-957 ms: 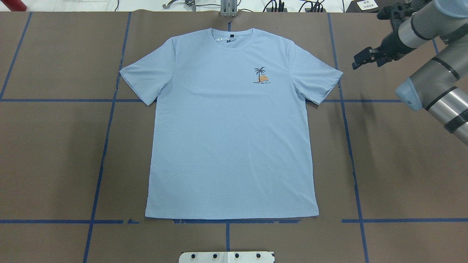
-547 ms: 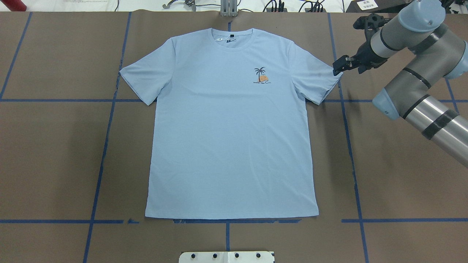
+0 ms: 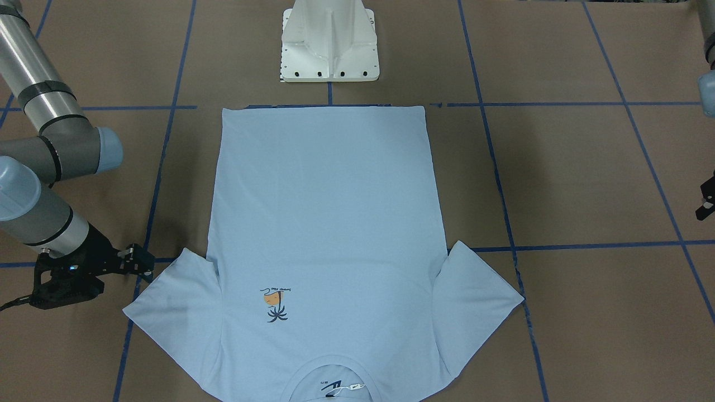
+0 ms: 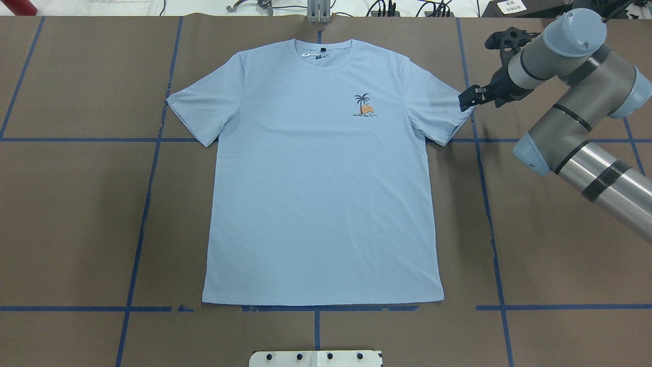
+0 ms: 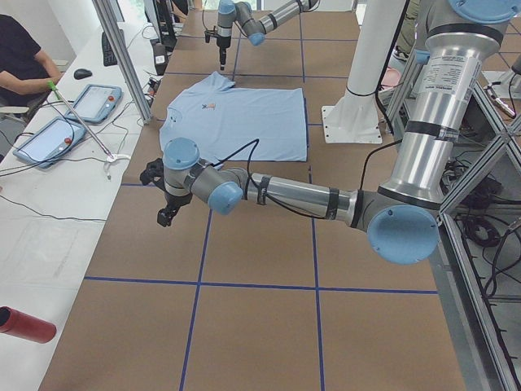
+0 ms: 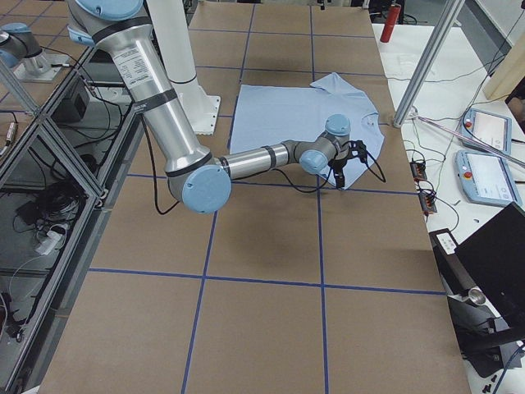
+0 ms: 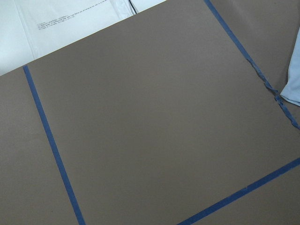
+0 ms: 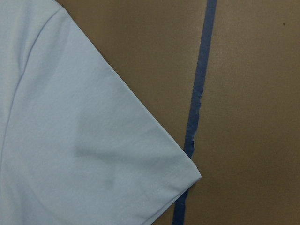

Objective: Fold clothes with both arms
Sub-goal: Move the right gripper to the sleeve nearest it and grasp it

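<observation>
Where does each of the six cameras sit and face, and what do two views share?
Front-facing: across the table, facing the white base; T-shirt, right gripper.
Overhead: behind the base, looking down; right arm.
Exterior left: table's left end; near left arm, left gripper.
Exterior right: table's right end; near right arm.
Left wrist: down on table; no body.
Right wrist: down on sleeve; no body.
Shared: overhead and right wrist both show that sleeve.

Robot lab: tape-gridded table (image 4: 76, 204), teach pendants (image 6: 490, 176) alongside.
</observation>
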Motion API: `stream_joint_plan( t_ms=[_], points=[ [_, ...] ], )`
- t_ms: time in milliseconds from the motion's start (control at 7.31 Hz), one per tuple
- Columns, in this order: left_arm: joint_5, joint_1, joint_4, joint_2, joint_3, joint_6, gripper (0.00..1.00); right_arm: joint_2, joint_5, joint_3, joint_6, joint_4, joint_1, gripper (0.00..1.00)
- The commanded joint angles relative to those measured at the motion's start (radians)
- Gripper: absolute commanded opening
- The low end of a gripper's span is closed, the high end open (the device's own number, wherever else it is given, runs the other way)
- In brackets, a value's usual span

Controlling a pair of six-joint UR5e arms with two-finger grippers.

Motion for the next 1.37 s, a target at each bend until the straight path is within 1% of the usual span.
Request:
stream_joint_plan(
  t_ms=[0, 410, 821, 957, 1094, 1231],
  points=[
    [-0.005, 0.001, 0.001, -0.001, 0.002, -0.002, 1.00, 0.052, -0.029, -0.075, 0.004, 0.000, -0.007, 1.00],
    [-0.005, 0.001, -0.001, -0.001, 0.002, 0.001, 1.00, 0.117, -0.030, -0.173, 0.004, -0.001, -0.007, 0.95],
    [-0.005, 0.001, -0.001, -0.003, 0.002, 0.001, 1.00, 0.106, -0.026, -0.183, 0.001, -0.003, -0.005, 0.85],
    [-0.005, 0.000, -0.001, -0.003, 0.002, 0.001, 1.00, 0.106, -0.026, -0.189, 0.001, -0.004, -0.005, 0.81],
    [-0.005, 0.001, -0.001, -0.003, 0.002, 0.002, 1.00, 0.106, -0.027, -0.190, 0.001, -0.004, -0.005, 0.73],
    [-0.005, 0.001, -0.001, -0.003, 0.002, 0.002, 1.00, 0.108, -0.027, -0.191, 0.001, -0.006, -0.005, 0.62]
  ],
)
